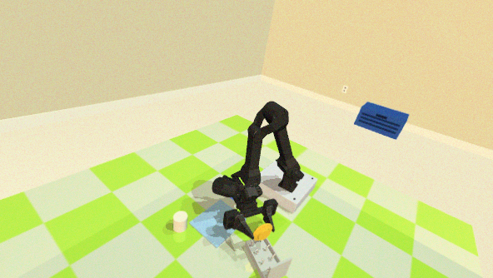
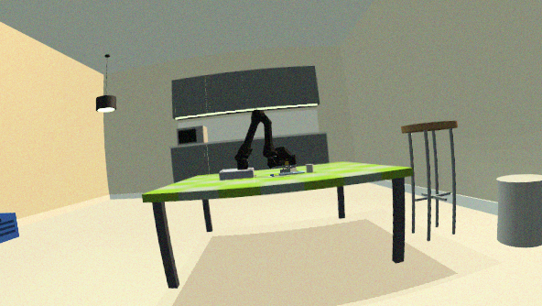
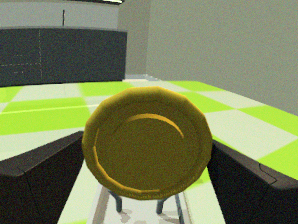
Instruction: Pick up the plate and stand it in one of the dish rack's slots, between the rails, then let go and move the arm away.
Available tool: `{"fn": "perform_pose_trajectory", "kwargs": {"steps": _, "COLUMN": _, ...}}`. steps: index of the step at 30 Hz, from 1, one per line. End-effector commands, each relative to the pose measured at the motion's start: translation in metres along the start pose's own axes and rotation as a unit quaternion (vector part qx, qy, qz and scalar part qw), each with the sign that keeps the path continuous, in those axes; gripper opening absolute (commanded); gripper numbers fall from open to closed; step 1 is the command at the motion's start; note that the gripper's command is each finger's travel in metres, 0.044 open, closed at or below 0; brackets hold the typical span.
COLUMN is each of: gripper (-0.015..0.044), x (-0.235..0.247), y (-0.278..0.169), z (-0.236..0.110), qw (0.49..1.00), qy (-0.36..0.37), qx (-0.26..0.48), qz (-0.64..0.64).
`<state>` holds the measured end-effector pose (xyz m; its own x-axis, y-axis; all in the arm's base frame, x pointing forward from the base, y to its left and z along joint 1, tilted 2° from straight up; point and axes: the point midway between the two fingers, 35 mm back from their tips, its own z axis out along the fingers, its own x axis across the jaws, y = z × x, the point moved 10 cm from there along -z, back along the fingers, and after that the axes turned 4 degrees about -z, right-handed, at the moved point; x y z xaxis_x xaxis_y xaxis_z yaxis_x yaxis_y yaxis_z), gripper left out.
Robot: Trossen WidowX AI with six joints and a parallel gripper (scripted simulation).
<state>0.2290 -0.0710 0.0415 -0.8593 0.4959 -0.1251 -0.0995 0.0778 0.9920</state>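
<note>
1. Clamped on the yellow plate (image 1: 262,232) (image 2: 287,163) (image 3: 147,145): so stands the gripper (image 1: 262,234) (image 2: 287,165) (image 3: 147,143), with a finger at either side of the rim.
2. Held roughly upright, with its round face toward the wrist camera and a raised ring around a flat middle.
3. Seen over the end of the pale dish rack (image 1: 284,267) (image 2: 288,169) (image 3: 99,209) nearer the arm; not yet let go. Hard to tell whether touching the rack or seated in a slot.
4. Inside the rack, below the plate, short pegs (image 1: 262,261) (image 3: 118,202) in rows.
5. Beside the rack, flat on the checkered green-and-white table (image 1: 83,225) (image 2: 275,187) (image 3: 250,125), a light blue mat (image 1: 208,226), partly under the gripper's shadow.
6. Just beyond the mat's corner, upright, a small whitish cylinder (image 1: 180,221) (image 2: 309,168).
7. Farther back, bent high over the table, the black arm (image 1: 251,154) (image 2: 249,137), mounted on a pale base block (image 1: 306,189) (image 2: 236,174).
8. Well apart from the table, a tall stool (image 2: 429,126) and a grey bin (image 2: 519,211); toward the yellowish wall, a slotted blue box (image 1: 380,121) (image 2: 8,226).
9. At the back, dark upper cabinets (image 2: 244,92) above lower cabinets (image 2: 293,147) (image 3: 60,55).
</note>
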Motion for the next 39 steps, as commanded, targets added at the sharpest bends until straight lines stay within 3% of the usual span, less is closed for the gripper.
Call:
{"fn": "perform_pose_trajectory", "kwargs": {"steps": 1, "gripper": 0.0000, "x": 0.001, "y": -0.006, "z": 0.001, "qw": 1.000, "qy": 0.000, "qx": 0.000, "qz": 0.002}}
{"fn": "perform_pose_trajectory", "kwargs": {"steps": 18, "gripper": 0.0000, "x": 0.004, "y": -0.032, "z": 0.003, "qw": 1.000, "qy": 0.001, "qx": 0.000, "qz": 0.003}}
{"fn": "perform_pose_trajectory", "kwargs": {"steps": 33, "gripper": 0.0000, "x": 0.005, "y": -0.027, "z": 0.002, "qw": 1.000, "qy": 0.001, "qx": 0.000, "qz": 0.008}}
{"fn": "perform_pose_trajectory", "kwargs": {"steps": 39, "gripper": 0.0157, "x": 0.005, "y": -0.027, "z": 0.002, "qw": 1.000, "qy": 0.001, "qx": 0.000, "qz": 0.005}}
